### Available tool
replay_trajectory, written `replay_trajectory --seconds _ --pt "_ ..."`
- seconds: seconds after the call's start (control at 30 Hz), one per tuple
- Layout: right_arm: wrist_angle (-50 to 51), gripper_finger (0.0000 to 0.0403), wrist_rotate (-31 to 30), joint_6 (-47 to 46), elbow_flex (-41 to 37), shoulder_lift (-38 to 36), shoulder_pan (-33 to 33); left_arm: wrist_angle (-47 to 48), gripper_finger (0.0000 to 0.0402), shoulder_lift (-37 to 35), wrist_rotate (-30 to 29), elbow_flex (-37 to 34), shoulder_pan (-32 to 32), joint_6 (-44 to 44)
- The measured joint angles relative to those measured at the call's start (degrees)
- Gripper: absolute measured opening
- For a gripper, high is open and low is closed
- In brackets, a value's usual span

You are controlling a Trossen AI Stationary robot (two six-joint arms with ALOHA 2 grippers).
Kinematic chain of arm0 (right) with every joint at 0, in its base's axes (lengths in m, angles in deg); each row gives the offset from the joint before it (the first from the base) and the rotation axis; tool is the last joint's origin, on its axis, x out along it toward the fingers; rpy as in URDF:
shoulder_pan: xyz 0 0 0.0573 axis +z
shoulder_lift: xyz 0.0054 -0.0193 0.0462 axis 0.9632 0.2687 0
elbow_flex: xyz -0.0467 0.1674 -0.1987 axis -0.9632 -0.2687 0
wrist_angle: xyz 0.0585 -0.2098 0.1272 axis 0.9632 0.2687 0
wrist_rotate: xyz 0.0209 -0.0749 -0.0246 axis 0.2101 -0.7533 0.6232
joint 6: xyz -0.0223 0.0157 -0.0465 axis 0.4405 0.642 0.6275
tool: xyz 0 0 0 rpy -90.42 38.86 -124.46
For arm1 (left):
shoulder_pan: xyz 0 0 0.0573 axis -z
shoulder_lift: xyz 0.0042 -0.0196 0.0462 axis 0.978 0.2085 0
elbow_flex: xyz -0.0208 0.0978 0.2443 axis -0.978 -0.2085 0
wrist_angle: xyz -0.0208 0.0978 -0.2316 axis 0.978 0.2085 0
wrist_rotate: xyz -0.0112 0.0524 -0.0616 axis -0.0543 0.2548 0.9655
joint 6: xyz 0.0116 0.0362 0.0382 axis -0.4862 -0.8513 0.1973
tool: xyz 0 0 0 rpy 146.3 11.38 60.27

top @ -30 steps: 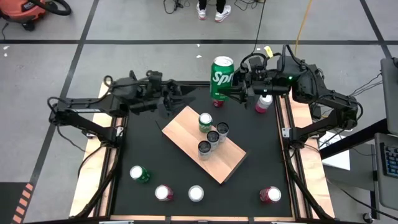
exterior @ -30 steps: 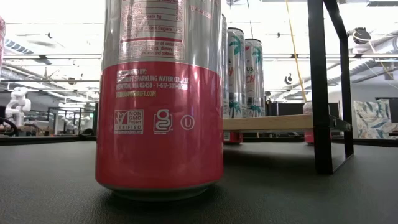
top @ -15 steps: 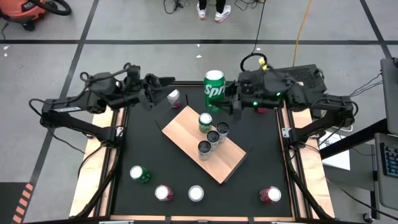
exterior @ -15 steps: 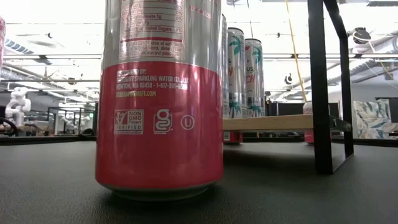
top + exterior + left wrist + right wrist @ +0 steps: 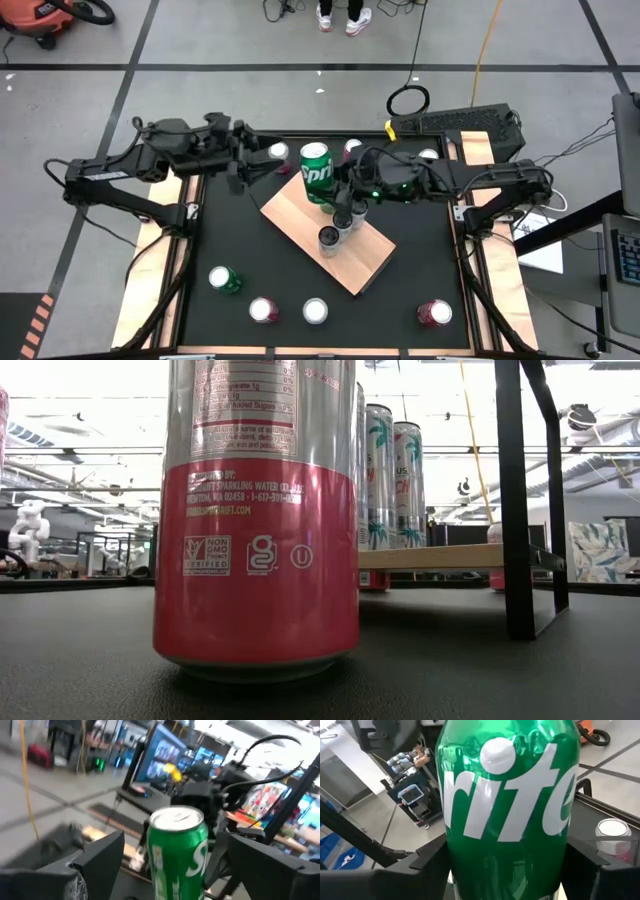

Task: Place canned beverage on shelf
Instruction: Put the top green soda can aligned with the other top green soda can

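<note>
A green Sprite can (image 5: 316, 170) hangs upright over the far end of the light wood shelf (image 5: 350, 260), with my right gripper (image 5: 338, 186) shut on it. The can fills the right wrist view (image 5: 507, 805). Three cans (image 5: 343, 220) stand in a row on the shelf, and the low view shows two of them (image 5: 392, 480) on the board (image 5: 440, 557). My left gripper (image 5: 252, 168) is open just left of the green can, its fingers (image 5: 100, 860) level and apart, the can (image 5: 177, 850) ahead of them, untouched. My right gripper pinches the green can's side wall (image 5: 450, 855) between its two fingers (image 5: 420, 865), one on each side of the round body. The fingers come level from the table's right. The can stays upright, top up, lifted clear above the shelf.
Loose cans stand near the table's front edge: a green one (image 5: 224, 280), a pink one (image 5: 263, 310), a white-topped one (image 5: 315, 311) and a pink one (image 5: 434, 314). More stand at the far edge (image 5: 278, 151). A big pink can (image 5: 255, 520) blocks the low view's left.
My right gripper has carried the green can from the table's far edge toward the near left and downward, until it hangs over the shelf's far end, still upright. My left gripper has drawn back toward the table's left and uncovered a can at the far edge; its fingers stay apart.
</note>
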Motion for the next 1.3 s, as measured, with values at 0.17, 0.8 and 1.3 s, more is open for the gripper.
replay_trajectory --seconds 0.17,0.8,1.3 --pt "-1.0 0.0265 0.0 -0.3 0.0 0.6 0.0 -4.9 0.0356 -0.9 4.1 0.0 0.1 -0.8" --pt "1.2 0.0267 -3.0 5.3 0.0 1.8 -0.3 -0.5 0.0393 2.3 11.3 0.0 -5.6 3.3" --pt "1.4 0.0267 -2.9 5.3 0.0 2.0 -0.3 3.2 0.04 6.0 13.1 0.0 -5.8 1.7"
